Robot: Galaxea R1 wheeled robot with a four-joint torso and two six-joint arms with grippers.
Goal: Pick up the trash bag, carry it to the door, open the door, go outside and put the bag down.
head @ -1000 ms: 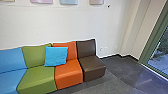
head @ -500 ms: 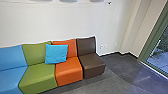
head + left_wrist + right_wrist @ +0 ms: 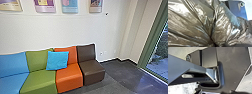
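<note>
Plastic folds of the trash bag [image 3: 224, 23] converge at the left gripper [image 3: 214, 44], which pinches the gathered part, presumably to keep the mouth closed and suspend the load from one point. The right gripper's state cannot be determined; green-framed glazing [image 3: 160, 60] stands ahead to the right.

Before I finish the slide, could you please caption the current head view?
Blue, green, orange and brown seats with a bright blue square cushion along a white wall.
</note>
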